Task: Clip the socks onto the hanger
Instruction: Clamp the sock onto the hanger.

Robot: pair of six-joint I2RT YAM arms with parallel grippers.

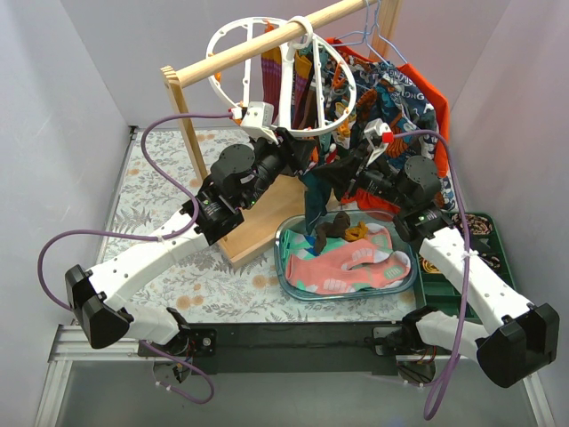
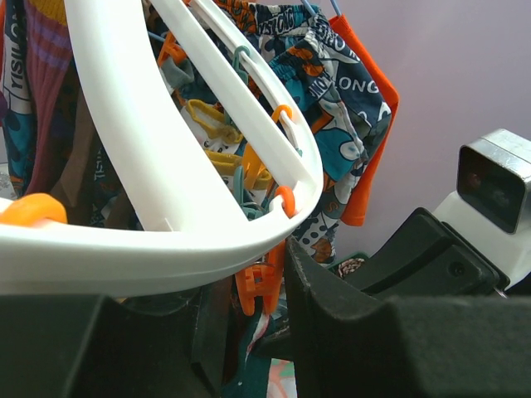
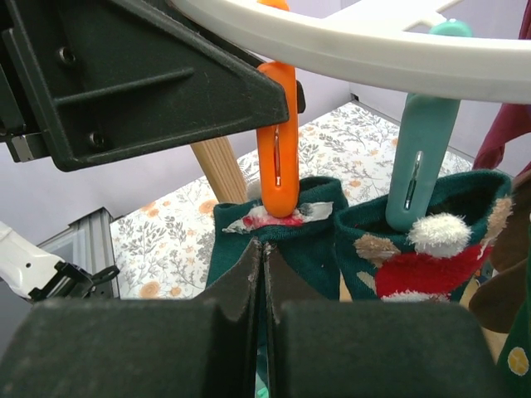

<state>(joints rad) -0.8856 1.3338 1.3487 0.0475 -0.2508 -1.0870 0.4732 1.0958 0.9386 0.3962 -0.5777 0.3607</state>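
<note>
The white ring hanger (image 1: pixel 233 36) hangs from the wooden rail; it also shows in the left wrist view (image 2: pixel 166 240) and the right wrist view (image 3: pixel 373 50). My left gripper (image 1: pixel 298 144) (image 2: pixel 257 290) is under its rim, shut on an orange clip peg (image 2: pixel 261 286). That peg (image 3: pixel 278 141) sits with its tip on the cuff of a dark teal sock (image 3: pixel 290 240), which hangs down (image 1: pixel 316 200). My right gripper (image 1: pixel 342 173) (image 3: pixel 264 249) is shut on this sock just below the peg. A second dark green sock (image 3: pixel 415 249) hangs from a teal peg (image 3: pixel 419 166).
A clear bin (image 1: pixel 293 267) with pink and other socks sits below the hanger. The wooden rail (image 1: pixel 267 44) and its post (image 1: pixel 191 133) stand behind. The orange-blue shirt (image 1: pixel 400 107) hangs on a wire hanger (image 1: pixel 369 36). A green tray (image 1: pixel 493 258) is at the right.
</note>
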